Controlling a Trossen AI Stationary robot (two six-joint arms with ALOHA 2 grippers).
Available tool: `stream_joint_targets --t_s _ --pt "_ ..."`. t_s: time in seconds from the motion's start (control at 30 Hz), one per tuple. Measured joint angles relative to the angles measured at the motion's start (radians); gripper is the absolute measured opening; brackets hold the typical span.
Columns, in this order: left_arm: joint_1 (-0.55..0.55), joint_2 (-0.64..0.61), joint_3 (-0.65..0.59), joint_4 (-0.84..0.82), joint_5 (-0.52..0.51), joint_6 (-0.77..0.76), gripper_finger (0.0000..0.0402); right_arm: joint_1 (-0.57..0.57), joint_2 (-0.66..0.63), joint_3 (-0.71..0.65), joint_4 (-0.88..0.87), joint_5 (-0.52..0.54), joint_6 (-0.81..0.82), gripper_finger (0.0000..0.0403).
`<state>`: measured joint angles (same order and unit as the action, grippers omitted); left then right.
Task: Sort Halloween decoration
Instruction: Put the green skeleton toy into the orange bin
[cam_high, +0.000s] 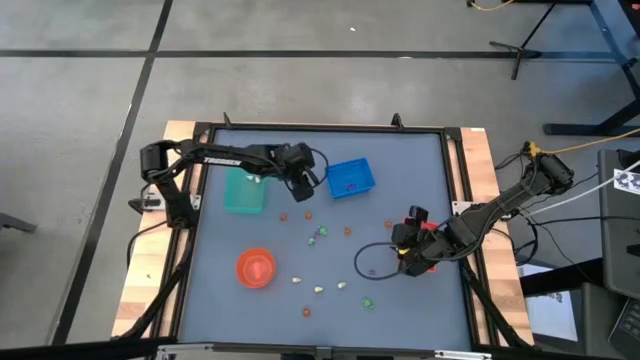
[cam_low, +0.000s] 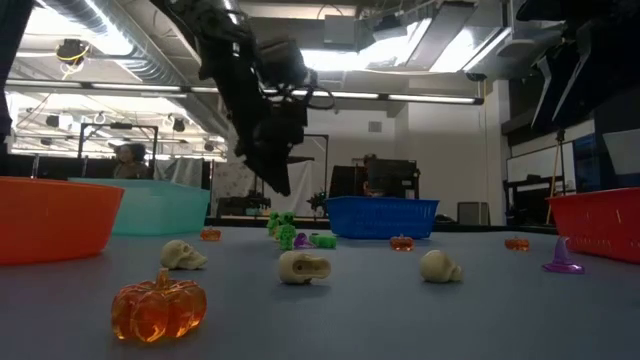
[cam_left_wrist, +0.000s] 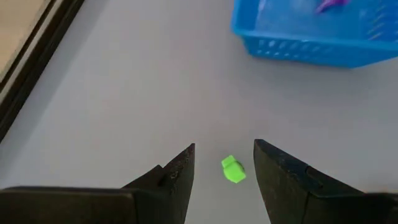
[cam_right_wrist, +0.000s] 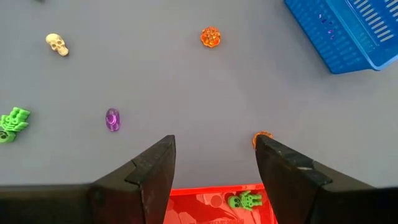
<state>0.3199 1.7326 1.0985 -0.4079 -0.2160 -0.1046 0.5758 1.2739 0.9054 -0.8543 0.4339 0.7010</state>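
Observation:
Small trinkets lie scattered on the grey table: cream skulls (cam_high: 318, 290), orange pumpkins (cam_high: 307, 213), green figures (cam_high: 320, 235) and a purple piece (cam_right_wrist: 112, 119). My left gripper (cam_left_wrist: 224, 149) hangs open above the table between the teal tray (cam_high: 244, 190) and the blue tray (cam_high: 350, 178). A green trinket (cam_left_wrist: 233, 169) shows in the gap between its fingers and touches neither. My right gripper (cam_right_wrist: 214, 142) is open over the red tray (cam_right_wrist: 211, 202), which holds a green figure (cam_right_wrist: 244, 200). An orange pumpkin (cam_right_wrist: 261, 138) lies just past one right finger.
The orange round bowl (cam_high: 255, 267) stands toward the near left of the table. A black cable (cam_high: 370, 262) loops above the table beside the red tray. The table's raised black rim (cam_high: 320, 128) borders the work area. In the low view, a pumpkin (cam_low: 158, 305) and skulls (cam_low: 304, 267) lie nearest.

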Motion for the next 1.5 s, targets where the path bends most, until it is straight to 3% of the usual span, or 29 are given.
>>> stream_joint_targets --t_s 0.3,0.87,1.5 --pt "0.001 0.061 0.000 0.002 -0.012 -0.077 0.0147 0.000 0.000 0.000 0.004 0.000 0.000 0.0221" --pt "0.001 0.115 0.000 0.005 -0.020 -0.081 0.0145 0.000 0.000 0.000 0.025 0.000 0.000 0.0221" --pt "0.001 0.115 0.000 0.006 -0.019 -0.077 0.0044 0.000 0.000 0.000 0.025 0.000 0.000 0.0221"
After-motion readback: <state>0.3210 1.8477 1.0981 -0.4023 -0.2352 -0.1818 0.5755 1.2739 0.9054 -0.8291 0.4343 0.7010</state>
